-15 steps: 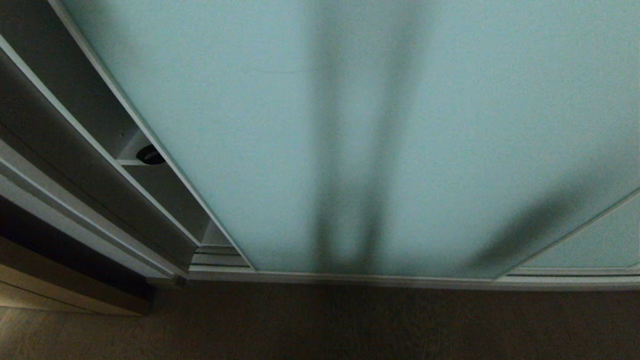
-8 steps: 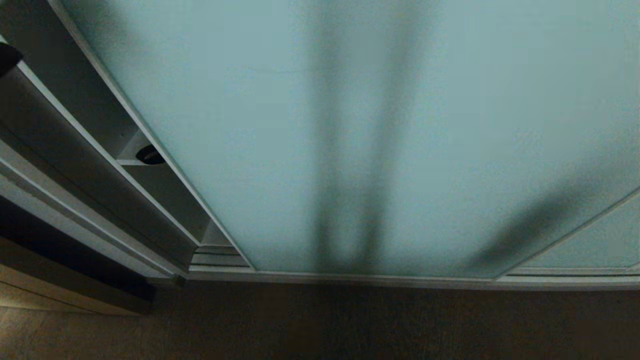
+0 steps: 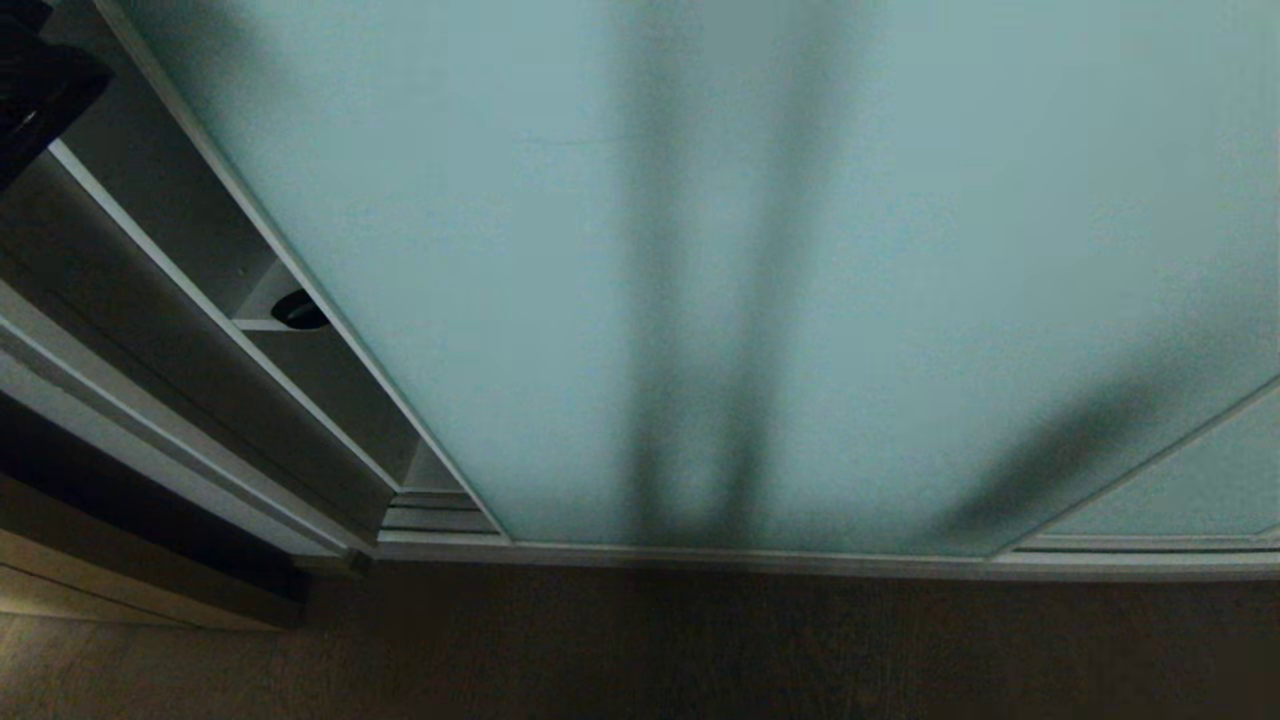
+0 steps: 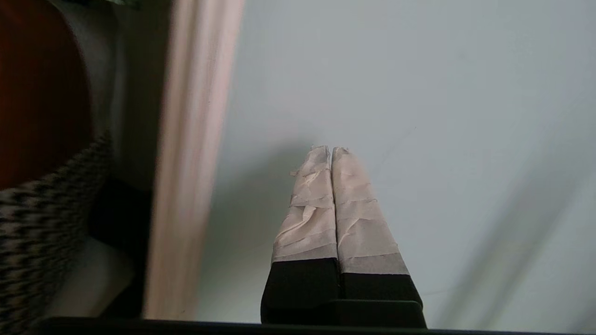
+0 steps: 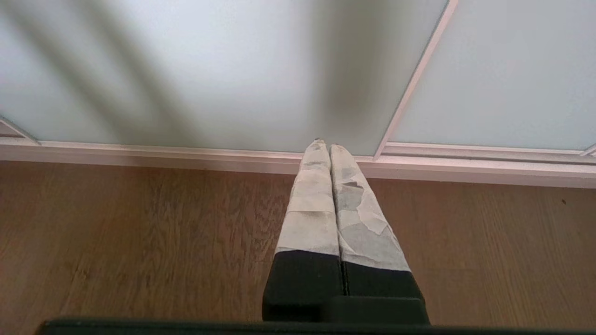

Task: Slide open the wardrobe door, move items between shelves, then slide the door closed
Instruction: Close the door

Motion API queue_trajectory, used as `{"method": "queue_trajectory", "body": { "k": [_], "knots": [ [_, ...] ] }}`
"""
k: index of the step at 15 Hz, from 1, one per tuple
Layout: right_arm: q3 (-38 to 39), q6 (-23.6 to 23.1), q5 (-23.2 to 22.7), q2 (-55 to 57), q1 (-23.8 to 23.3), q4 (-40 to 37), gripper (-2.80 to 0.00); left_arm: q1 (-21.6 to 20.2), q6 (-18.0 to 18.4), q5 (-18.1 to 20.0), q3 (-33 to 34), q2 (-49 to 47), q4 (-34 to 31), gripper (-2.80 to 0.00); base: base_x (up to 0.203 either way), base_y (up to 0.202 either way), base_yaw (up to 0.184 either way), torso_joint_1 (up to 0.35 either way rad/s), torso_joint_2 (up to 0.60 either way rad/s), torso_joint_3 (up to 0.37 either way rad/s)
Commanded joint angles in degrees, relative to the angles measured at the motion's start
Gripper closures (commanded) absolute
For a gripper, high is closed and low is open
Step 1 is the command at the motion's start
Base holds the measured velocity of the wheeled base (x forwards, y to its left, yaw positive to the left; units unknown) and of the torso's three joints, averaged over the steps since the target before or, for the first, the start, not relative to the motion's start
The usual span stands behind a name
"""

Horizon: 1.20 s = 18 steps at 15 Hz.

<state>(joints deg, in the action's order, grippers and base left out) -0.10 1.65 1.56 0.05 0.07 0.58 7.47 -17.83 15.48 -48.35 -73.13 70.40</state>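
- From my head, the sliding wardrobe door (image 3: 760, 260), a wide pane of frosted pale blue-green glass in a thin silver frame, fills nearly everything ahead of me.
- To its left a narrow gap shows the inside of the wardrobe: a white-grey shelf (image 3: 262, 322) with a small dark object (image 3: 298, 310) lying at its front edge, too small to identify.
- At the far right corner a sliver of the second glass panel (image 3: 1190, 490) sits behind the door's frame.
- The ribbed silver floor track (image 3: 440, 515) runs along the bottom, with dark wooden floor (image 3: 640, 650) in front of it.
- Only my head camera shows my left arm (image 3: 40, 85), a dark shape entering at the top left corner, in front of the gap.
- My left wrist camera shows what my head cannot: my left gripper (image 4: 331, 151), its taped fingers (image 4: 309, 209) pressed together and empty, pointing at the frosted glass near the door's pale frame edge (image 4: 195, 153).
- That view alone also shows a dark red shape (image 4: 42, 93) and a black-and-white woven fabric (image 4: 51, 204) beyond the frame; I cannot tell what they are.
- My right wrist camera shows my right gripper (image 5: 329, 146) with fingers closed on nothing, hanging above the floor, aimed at the door's bottom rail.
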Motion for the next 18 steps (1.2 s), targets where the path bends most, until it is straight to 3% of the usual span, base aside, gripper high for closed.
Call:
{"method": "queue_trajectory", "body": {
  "k": [1,3,12,15,18],
  "knots": [
    [0.01,0.02,0.02,0.13,0.01,0.04,0.0,0.9,-1.07,0.13,-0.26,-0.53,0.28,0.0,0.0,0.0,0.0,0.0,0.0,0.0],
    [0.01,0.02,0.02,0.13,0.01,0.04,0.0,1.76,-3.09,0.13,-0.86,-1.06,0.09,0.0,0.0,0.0,0.0,0.0,0.0,0.0],
    [0.01,0.02,0.02,0.13,0.01,0.04,0.0,1.85,-1.26,-1.07,-3.25,-9.94,1.8,0.0,0.0,0.0,0.0,0.0,0.0,0.0],
    [0.01,0.02,0.01,0.1,0.01,0.07,0.0,1.79,2.71,-4.67,-4.57,-11.23,4.56,0.0,0.0,0.0,0.0,0.0,0.0,0.0],
    [0.01,0.02,0.02,0.06,0.01,0.04,0.0,1.44,5.1,-5.72,-5.51,-10.72,4.33,0.0,0.0,0.0,0.0,0.0,0.0,0.0]
  ]
}}
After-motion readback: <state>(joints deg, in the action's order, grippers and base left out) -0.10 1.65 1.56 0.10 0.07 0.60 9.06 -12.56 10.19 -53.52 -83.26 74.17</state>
